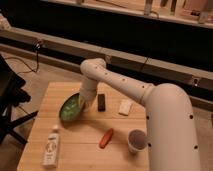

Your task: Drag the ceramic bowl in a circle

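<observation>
Camera view looks down on a light wooden table (87,127), and my white arm (127,86) reaches over it from the right side of the picture and bends down to the left. My gripper (83,103) is low over the table, at the right rim of the ceramic bowl (69,109), and it grips the rim. The gripper is clamped on the rim. The ceramic bowl is green and glossy, and my gripper holds it by the rim over the left half of the table, near the far left corner; it looks a little tilted, with its far right edge under my gripper. Just beside the gripper, to the right, lies a small black object (101,102), and a bit further right lies a small white object (125,106). Nearer to the camera there is an orange-red long object (106,138), and close to it on the right stands a white cup (136,141) with a dark inside. A white bottle (51,148) lies flat at the near left part of the table, well apart from the bowl. Left of the table, on the floor side, I see a dark chair (9,102).
</observation>
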### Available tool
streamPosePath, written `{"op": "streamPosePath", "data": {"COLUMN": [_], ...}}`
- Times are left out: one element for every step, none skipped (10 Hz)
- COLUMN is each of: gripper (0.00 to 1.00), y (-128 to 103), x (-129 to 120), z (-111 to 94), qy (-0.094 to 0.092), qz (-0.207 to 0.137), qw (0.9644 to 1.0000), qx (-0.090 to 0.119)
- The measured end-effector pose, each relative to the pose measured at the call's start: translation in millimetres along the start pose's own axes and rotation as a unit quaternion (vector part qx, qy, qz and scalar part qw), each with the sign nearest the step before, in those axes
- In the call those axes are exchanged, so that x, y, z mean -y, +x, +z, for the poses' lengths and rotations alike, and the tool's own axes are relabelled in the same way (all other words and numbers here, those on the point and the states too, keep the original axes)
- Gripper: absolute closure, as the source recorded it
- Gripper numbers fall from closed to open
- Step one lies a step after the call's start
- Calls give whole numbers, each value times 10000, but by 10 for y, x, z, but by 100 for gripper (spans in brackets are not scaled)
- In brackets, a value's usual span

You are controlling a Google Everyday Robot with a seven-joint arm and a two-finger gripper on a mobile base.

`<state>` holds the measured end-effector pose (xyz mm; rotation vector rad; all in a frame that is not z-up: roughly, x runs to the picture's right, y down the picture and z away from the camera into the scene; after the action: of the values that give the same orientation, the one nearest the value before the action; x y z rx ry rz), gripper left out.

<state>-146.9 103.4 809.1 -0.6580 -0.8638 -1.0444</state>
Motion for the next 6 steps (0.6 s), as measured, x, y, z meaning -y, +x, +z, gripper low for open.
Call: {"op": "streamPosePath", "data": {"gripper": [100,100,100,100,100,100], "y": [-4,16,67,123,185,299], "x": [161,295,393,452,531,606], "z": [49,99,153,204,254,301], "qy": [19,30,4,-44,-97,-198], "qz": [-208,-390,-515,-584,-643,-657], "qw": [9998,9991,9984,9979,9974,9972], "qx": [71,151,214,266,297,298]}}
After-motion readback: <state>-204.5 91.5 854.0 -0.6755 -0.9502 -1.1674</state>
